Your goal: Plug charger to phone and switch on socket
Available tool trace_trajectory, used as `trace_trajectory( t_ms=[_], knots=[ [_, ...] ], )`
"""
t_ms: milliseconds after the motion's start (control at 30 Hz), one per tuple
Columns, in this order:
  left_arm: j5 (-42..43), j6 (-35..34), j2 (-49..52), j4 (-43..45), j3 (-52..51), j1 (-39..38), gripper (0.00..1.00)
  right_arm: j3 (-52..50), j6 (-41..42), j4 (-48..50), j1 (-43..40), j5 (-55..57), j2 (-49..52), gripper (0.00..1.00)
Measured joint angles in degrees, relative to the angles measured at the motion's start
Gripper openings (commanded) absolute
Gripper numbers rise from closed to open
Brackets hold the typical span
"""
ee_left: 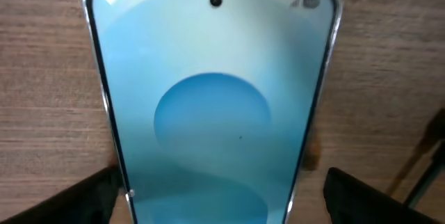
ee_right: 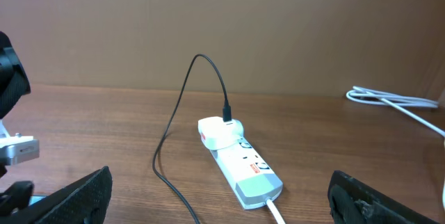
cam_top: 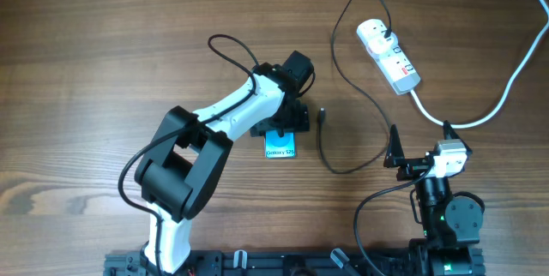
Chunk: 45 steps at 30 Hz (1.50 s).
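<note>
TABLE, OVERHEAD: The left gripper [cam_top: 283, 120] hangs over the phone [cam_top: 280, 147] at the middle of the wooden table [cam_top: 86, 53]. Its jaws are spread with one finger on each long side of the handset, and nothing is clamped. From the left wrist, the phone [ee_left: 215, 113] fills the frame with its lit teal-and-white face, between two black fingers [ee_left: 76, 200], with a gap showing at the right-hand one. The phone lies flat, its "Galaxy S25" edge toward 6 o'clock.

The tip [cam_top: 322, 115] of the charger [cam_top: 378, 113] lies loose on the wood, near the phone at 2 o'clock but apart from it. The thin black cable sags from there toward 5 o'clock. It then climbs and loops over to the plug [cam_top: 390, 34], which is seated in the socket [cam_top: 390, 57]. The socket lies slanted, well apart from the phone, also at 2 o'clock. A white cord [cam_top: 515, 75] leaves the socket's 5 o'clock end and curves off toward 1 o'clock.

The right gripper [cam_top: 420, 141] sits at 3 o'clock of the phone, near the cable's bend, jaws wide and empty. Its fingers [ee_right: 76, 196] frame the socket [ee_right: 240, 158] and plug [ee_right: 227, 113] ahead. Whether the socket's switch is on cannot be told.
</note>
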Motion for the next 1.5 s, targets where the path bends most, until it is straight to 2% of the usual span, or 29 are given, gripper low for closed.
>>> trace_trajectory(
  t_ms=[567, 633, 667, 767, 800, 967, 1233, 1500],
  knots=[
    [-4.46, -0.76, 0.46, -0.39, -0.09, -1.55, 0.99, 0.00, 0.00, 0.00, 0.00, 0.00, 0.00, 1.00],
    [-4.46, -0.81, 0.46, -0.50, -0.09, -1.55, 0.92, 0.00, 0.00, 0.00, 0.00, 0.00, 0.00, 1.00],
    [-4.44, -1.03, 0.46, -0.59, -0.07, -1.55, 0.85, 0.00, 0.00, 0.00, 0.00, 0.00, 0.00, 1.00],
    [-4.22, -1.29, 0.46, -0.85, -0.04, -1.55, 0.79, 0.00, 0.00, 0.00, 0.00, 0.00, 0.00, 1.00],
    [-4.22, -1.42, 0.46, -0.87, -0.04, -1.55, 0.71, 0.00, 0.00, 0.00, 0.00, 0.00, 0.00, 1.00],
    [-4.20, -2.03, 0.46, -0.96, -0.02, -1.55, 0.64, 0.00, 0.00, 0.00, 0.00, 0.00, 0.00, 1.00],
    [-4.26, -2.03, 1.90, -6.10, 3.06, -1.05, 0.67, 0.00, 0.00, 0.00, 0.00, 0.00, 0.00, 1.00],
    [-4.13, -2.03, 1.46, -12.02, 7.02, 3.93, 0.70, 0.00, 0.00, 0.00, 0.00, 0.00, 0.00, 1.00]
  ],
)
